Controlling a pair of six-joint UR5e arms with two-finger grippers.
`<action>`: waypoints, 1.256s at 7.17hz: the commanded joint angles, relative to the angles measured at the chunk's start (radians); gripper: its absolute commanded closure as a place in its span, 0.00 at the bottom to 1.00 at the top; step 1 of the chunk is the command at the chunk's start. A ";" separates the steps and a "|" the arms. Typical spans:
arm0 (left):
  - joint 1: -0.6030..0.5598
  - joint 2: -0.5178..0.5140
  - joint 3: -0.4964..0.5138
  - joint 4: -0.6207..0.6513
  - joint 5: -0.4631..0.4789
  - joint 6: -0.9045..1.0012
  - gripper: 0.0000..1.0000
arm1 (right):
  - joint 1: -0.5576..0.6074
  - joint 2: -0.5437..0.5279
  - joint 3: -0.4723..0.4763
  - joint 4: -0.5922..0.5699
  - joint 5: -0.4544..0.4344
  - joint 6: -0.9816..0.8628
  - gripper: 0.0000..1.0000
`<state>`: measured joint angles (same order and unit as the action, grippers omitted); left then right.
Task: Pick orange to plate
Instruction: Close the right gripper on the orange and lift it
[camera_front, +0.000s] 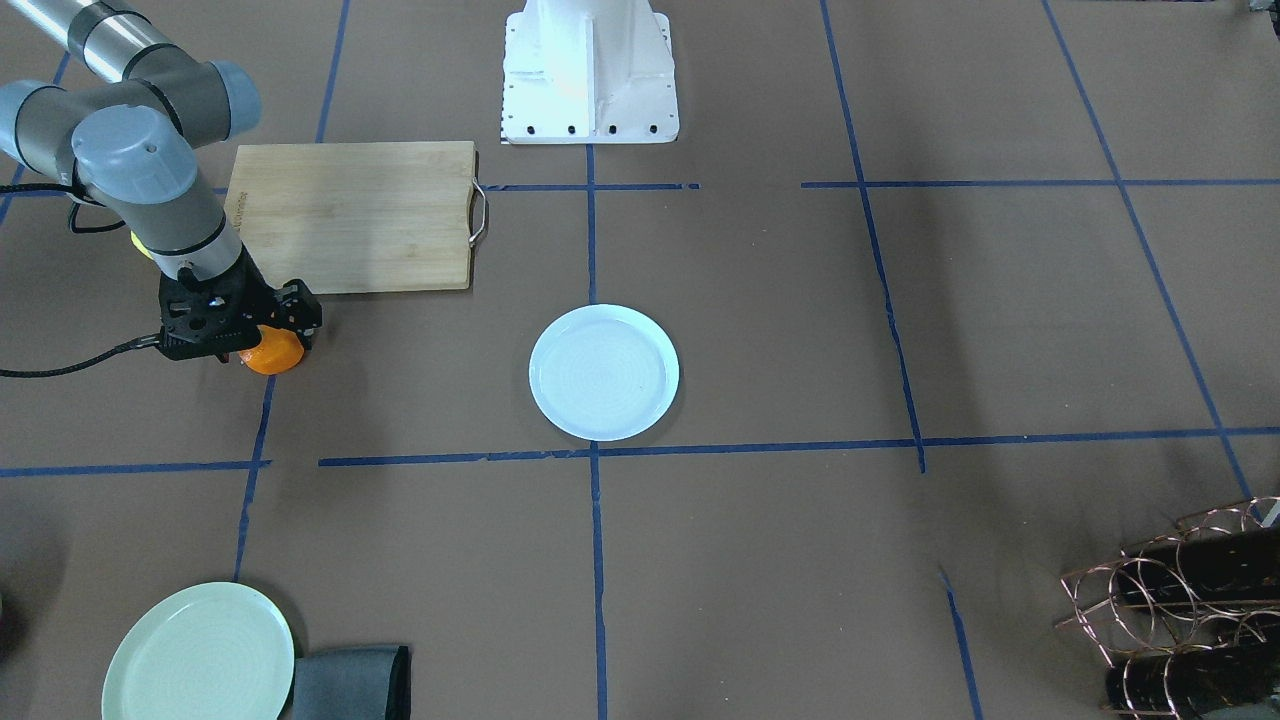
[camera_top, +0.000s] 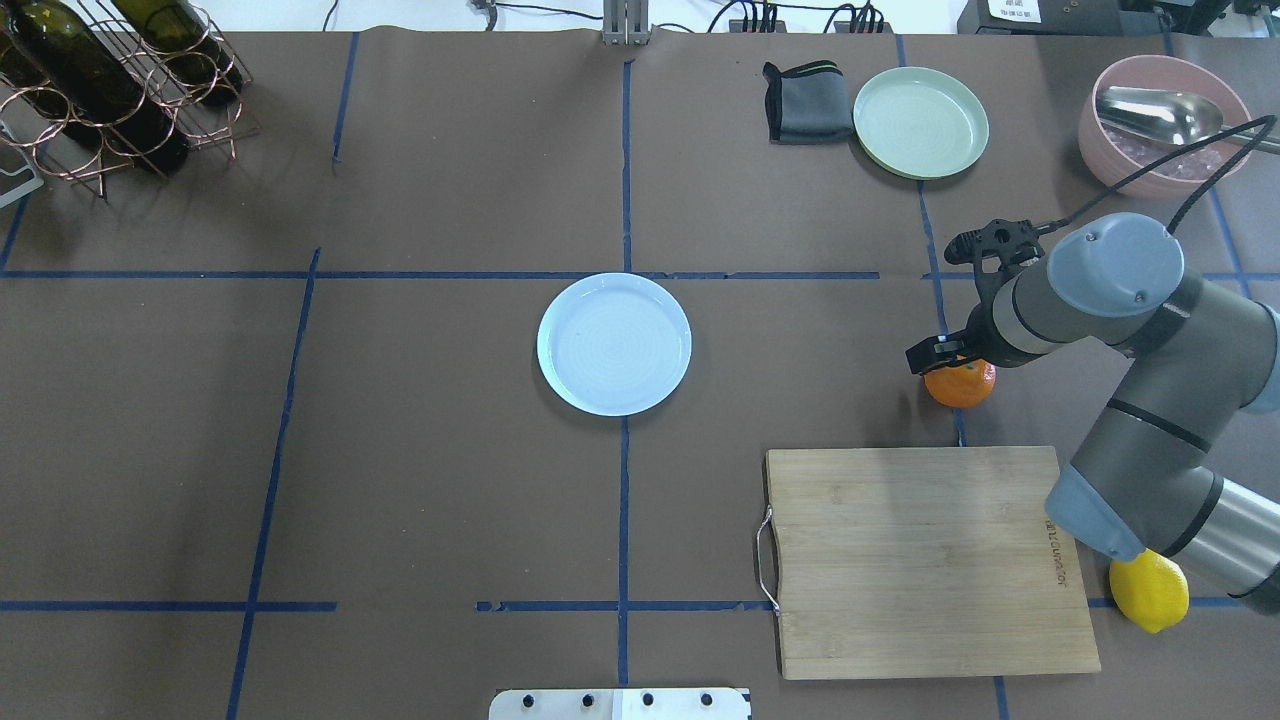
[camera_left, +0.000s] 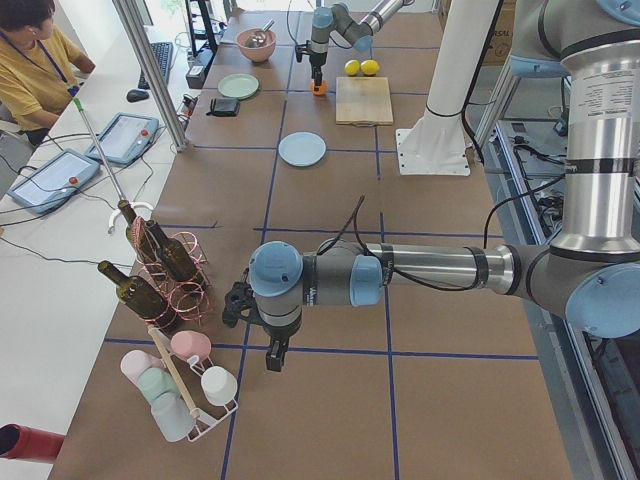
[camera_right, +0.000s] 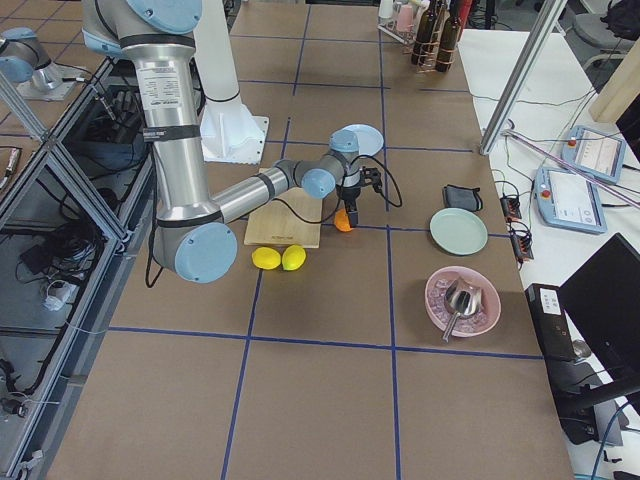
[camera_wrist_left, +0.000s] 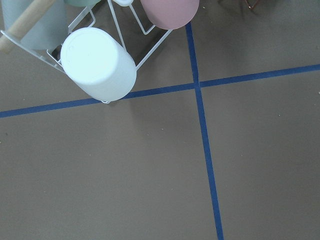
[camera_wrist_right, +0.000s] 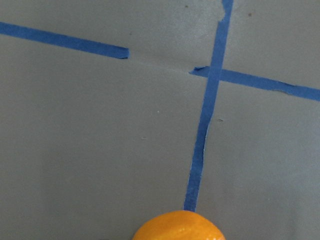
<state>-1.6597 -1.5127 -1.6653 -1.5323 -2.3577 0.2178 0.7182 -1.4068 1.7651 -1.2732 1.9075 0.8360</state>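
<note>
Presently the right gripper (camera_top: 955, 352) is low, with the orange (camera_top: 964, 386) directly beneath its fingers; whether they are clamped on it cannot be told. The plate (camera_top: 614, 344) holds nothing and lies well apart from the fingers. Lift, transfer and release remain. The left gripper (camera_left: 270, 352) is idle, finger state unreadable.

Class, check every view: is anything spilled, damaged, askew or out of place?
Nothing spilled or toppled. Only the blue tape looks worn: in the right wrist view, beyond the orange, the crossing strip stops, leaves a gap, and resumes offset with a ragged end.
</note>
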 joint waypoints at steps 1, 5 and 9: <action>0.000 0.000 -0.001 0.001 0.000 0.000 0.00 | -0.014 0.000 -0.010 0.000 -0.011 0.000 0.00; -0.002 0.000 -0.011 0.001 0.000 0.000 0.00 | -0.025 0.066 0.014 -0.024 0.001 0.073 1.00; -0.002 0.000 -0.013 0.001 0.000 0.000 0.00 | -0.086 0.568 -0.175 -0.348 -0.010 0.275 1.00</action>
<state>-1.6611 -1.5125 -1.6772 -1.5310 -2.3577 0.2178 0.6571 -0.9945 1.6983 -1.5792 1.9048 1.0198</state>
